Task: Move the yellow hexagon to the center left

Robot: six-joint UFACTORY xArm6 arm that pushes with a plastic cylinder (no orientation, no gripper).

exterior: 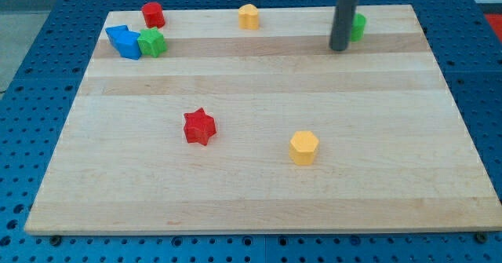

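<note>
The yellow hexagon [303,147] lies on the wooden board [259,208] right of centre, toward the view's bottom. My tip [339,49] is at the view's top right, far above the hexagon, just left of a green block [358,27] that the rod partly hides. A red star [199,126] lies left of the hexagon.
At the view's top left a blue block [124,42] touches a green star [152,42], with a red block [153,14] above them. A second yellow block [249,16] sits at top centre. Blue pegboard [31,74] surrounds the board.
</note>
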